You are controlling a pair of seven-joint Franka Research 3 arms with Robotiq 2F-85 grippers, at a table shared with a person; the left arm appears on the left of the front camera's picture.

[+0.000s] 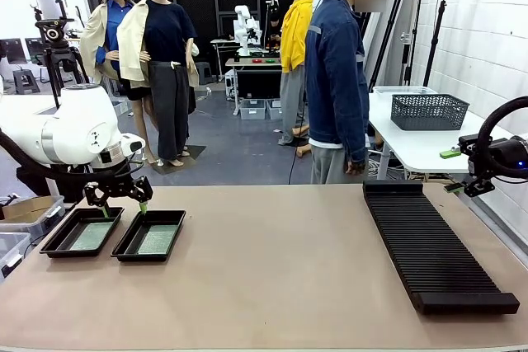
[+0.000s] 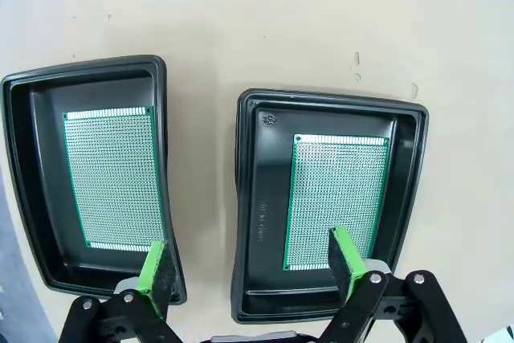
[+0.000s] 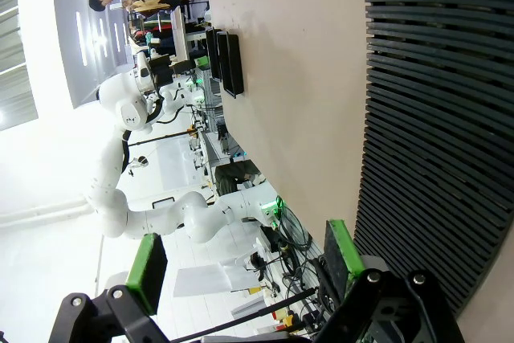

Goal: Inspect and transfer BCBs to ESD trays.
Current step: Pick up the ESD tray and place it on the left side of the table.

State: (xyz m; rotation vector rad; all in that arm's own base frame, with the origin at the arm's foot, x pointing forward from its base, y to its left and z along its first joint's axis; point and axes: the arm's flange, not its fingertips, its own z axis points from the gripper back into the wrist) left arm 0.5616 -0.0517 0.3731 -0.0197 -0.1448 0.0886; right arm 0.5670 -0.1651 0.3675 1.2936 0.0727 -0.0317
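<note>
Two glossy black ESD trays lie side by side at the table's far left, one to the left (image 1: 81, 231) (image 2: 88, 174) and one to the right (image 1: 149, 235) (image 2: 325, 202). A green BCB lies flat in each, one in the left tray (image 2: 115, 178) and one in the right tray (image 2: 336, 198). My left gripper (image 1: 124, 210) (image 2: 250, 267) hovers open just above them, one finger over each tray, holding nothing. My right gripper (image 1: 455, 172) (image 3: 245, 267) is open and empty at the far right, beside the rack's far end.
A long black ribbed rack (image 1: 429, 241) (image 3: 438, 118) lies along the table's right side. A person in a blue jacket (image 1: 337, 80) stands at the far edge. A grey basket (image 1: 427, 110) sits on a white side table behind.
</note>
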